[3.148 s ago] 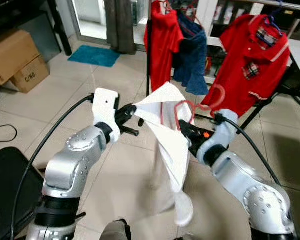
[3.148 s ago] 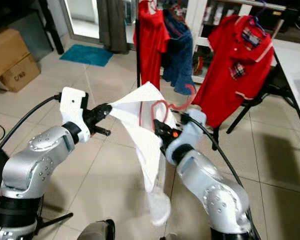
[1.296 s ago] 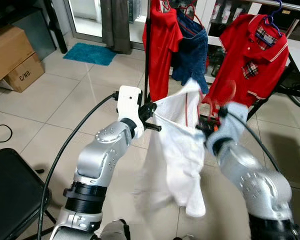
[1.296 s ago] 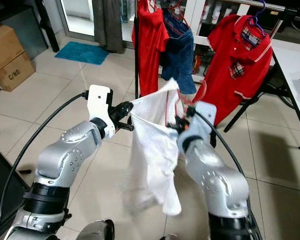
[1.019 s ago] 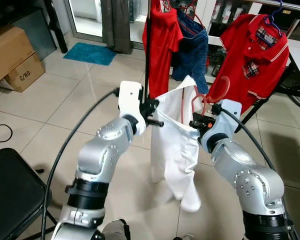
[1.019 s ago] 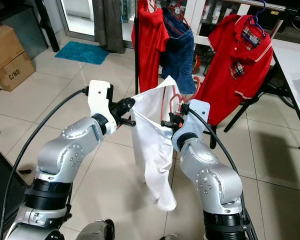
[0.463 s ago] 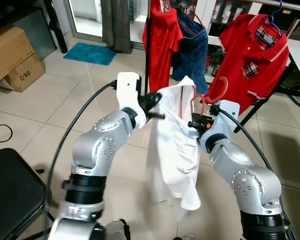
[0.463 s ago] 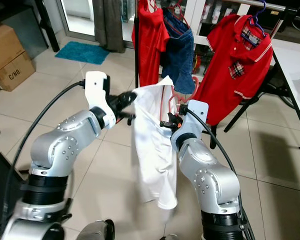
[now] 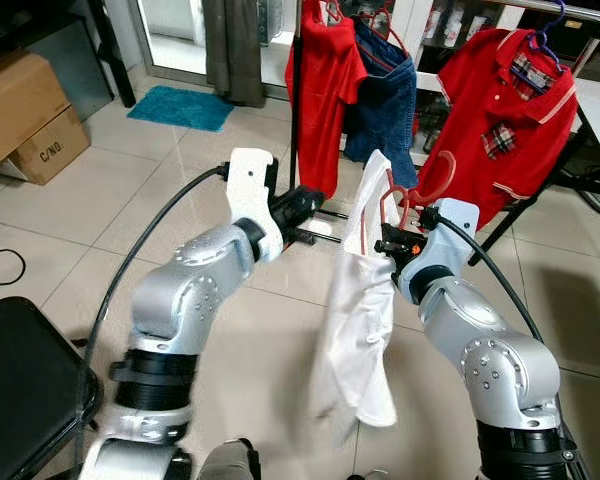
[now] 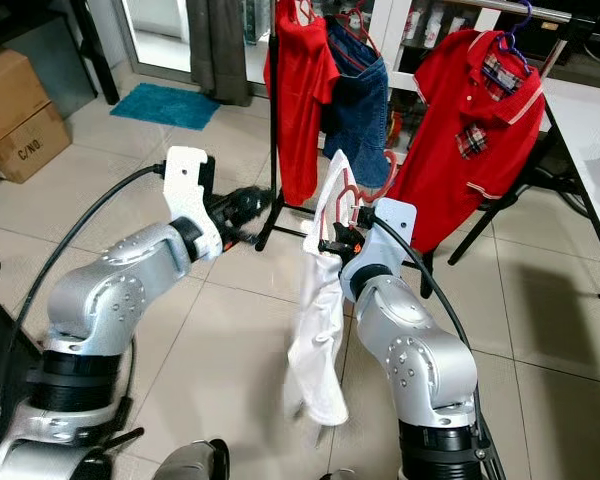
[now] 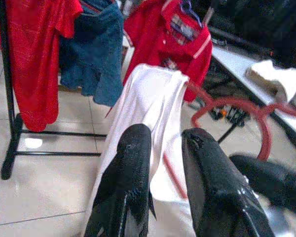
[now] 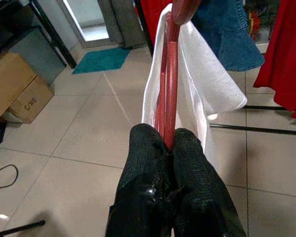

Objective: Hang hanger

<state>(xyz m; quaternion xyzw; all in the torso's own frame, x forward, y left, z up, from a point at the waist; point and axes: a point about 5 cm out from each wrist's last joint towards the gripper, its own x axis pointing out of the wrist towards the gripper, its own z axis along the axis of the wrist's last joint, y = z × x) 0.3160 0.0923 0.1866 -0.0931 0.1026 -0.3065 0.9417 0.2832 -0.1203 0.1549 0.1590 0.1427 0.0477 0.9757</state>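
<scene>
Now right gripper (image 12: 165, 148) clamps red hanger (image 12: 166, 94).

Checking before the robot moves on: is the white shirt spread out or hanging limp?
Hanging limp. The white shirt droops in a narrow bunch from the red hanger, which the right gripper clamps; the left gripper is open, off the cloth.

Part of the red hanger (image 9: 417, 197) hidden inside the white shirt (image 9: 360, 320).
</scene>
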